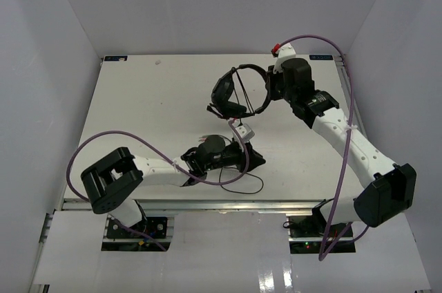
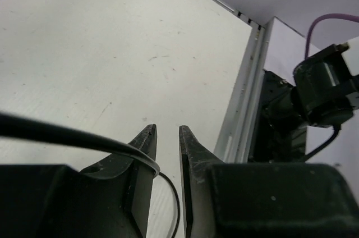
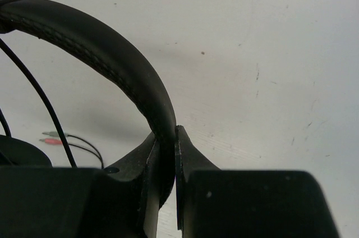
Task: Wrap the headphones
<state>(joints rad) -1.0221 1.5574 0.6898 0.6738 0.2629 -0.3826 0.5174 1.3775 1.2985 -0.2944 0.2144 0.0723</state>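
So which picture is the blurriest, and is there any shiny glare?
Left wrist view: the cable right by the lens is smeared soft, the table behind is sharper. Right wrist view: the headband stitching is crisp, the pink plugs fuzzy. Top view: even light, glare streaks on the glossy front ledge.

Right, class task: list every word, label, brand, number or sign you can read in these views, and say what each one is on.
No text can be read in any view.
Corner tags at the far edge of the table: too small to read.
Headphones, clamped at the headband by the right gripper: no brand or label shows.
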